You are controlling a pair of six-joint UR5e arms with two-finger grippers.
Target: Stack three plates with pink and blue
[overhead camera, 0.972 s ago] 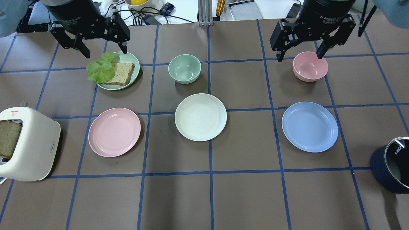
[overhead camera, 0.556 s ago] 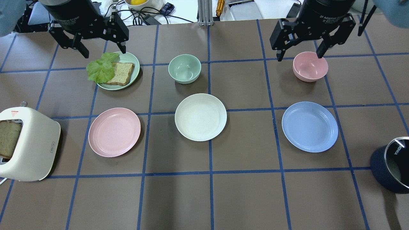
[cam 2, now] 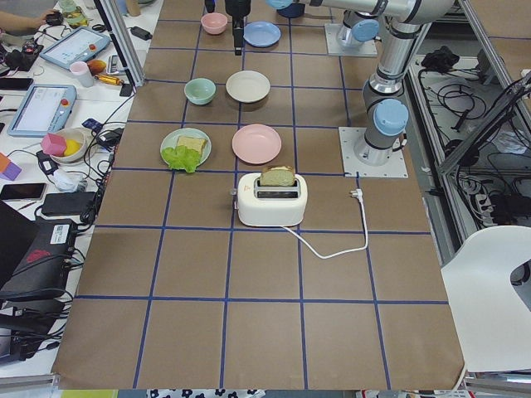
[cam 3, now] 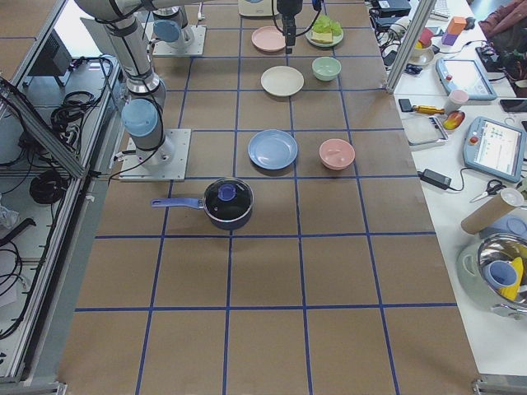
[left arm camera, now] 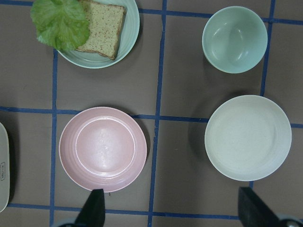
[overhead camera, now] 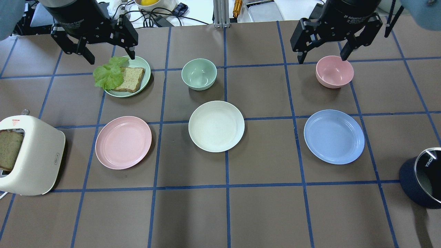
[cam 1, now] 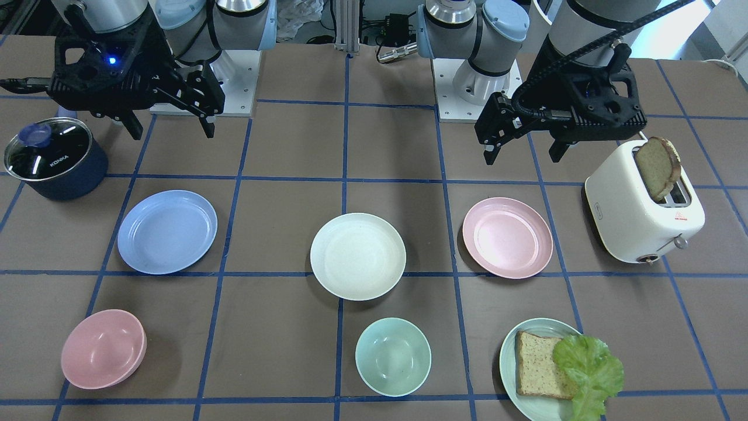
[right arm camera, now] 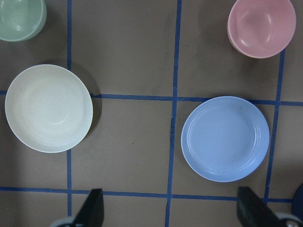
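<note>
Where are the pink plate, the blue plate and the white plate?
pink plate (overhead camera: pixel 123 142), overhead exterior view, centre of its flat base.
blue plate (overhead camera: pixel 334 136), overhead exterior view, centre of its flat base.
white plate (overhead camera: pixel 216 126), overhead exterior view, centre of its flat base.

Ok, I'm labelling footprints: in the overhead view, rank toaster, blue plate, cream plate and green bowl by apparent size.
1. toaster, though cropped by the edge.
2. blue plate and cream plate: about alike, unranked.
3. green bowl.

Three plain plates, one green plate, two bowls, two bread slices, plus one lettuce leaf, one toaster, one pot.
</note>
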